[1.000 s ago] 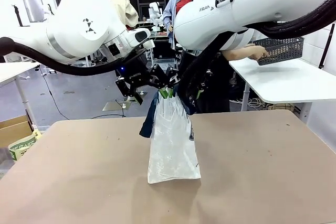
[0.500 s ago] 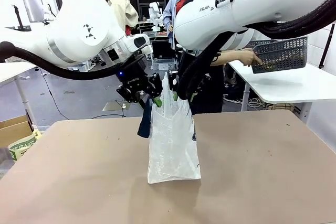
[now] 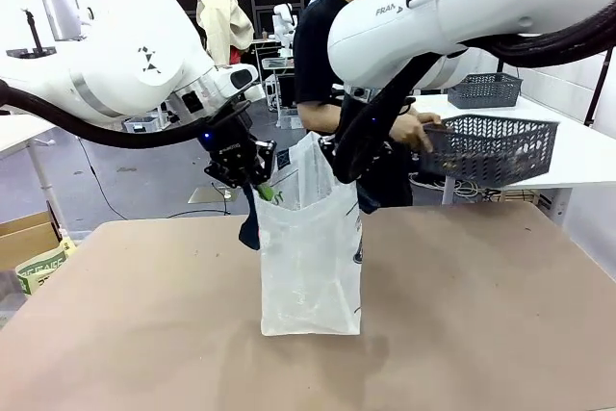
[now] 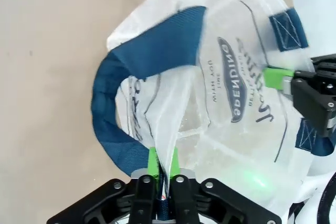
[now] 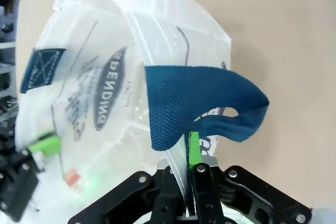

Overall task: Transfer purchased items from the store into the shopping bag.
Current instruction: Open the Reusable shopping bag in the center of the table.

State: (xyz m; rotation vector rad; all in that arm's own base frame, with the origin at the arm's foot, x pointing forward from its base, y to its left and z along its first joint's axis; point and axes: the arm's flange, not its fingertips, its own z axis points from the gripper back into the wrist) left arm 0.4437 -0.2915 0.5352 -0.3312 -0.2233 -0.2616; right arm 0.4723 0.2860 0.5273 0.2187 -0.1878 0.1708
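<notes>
The shopping bag (image 3: pixel 310 267), clear plastic with navy lettering, stands upright mid-table with its mouth pulled wide. My left gripper (image 3: pixel 262 190) pinches the bag's left rim. In the left wrist view the gripper (image 4: pixel 161 163) is shut on the thin plastic beside a navy handle loop (image 4: pixel 121 103). My right gripper (image 3: pixel 339 166) grips the opposite rim. The right wrist view shows this gripper (image 5: pixel 190 156) shut on the film under the other handle (image 5: pixel 199 103). A person's hand (image 3: pixel 416 130) holds the store (image 3: pixel 491 148), a dark grey lattice basket, in the air right of the bag.
The tan table (image 3: pixel 481 315) has bare room all around the bag. A second dark basket (image 3: pixel 484 89) sits on a white table (image 3: pixel 577 156) at the back right. A cardboard box (image 3: pixel 29 238) stands off the table's left edge.
Both grippers closed on the bag's rim and drew apart, spreading its mouth. The person lifted the basket off the white table and carried it closer to the bag.
</notes>
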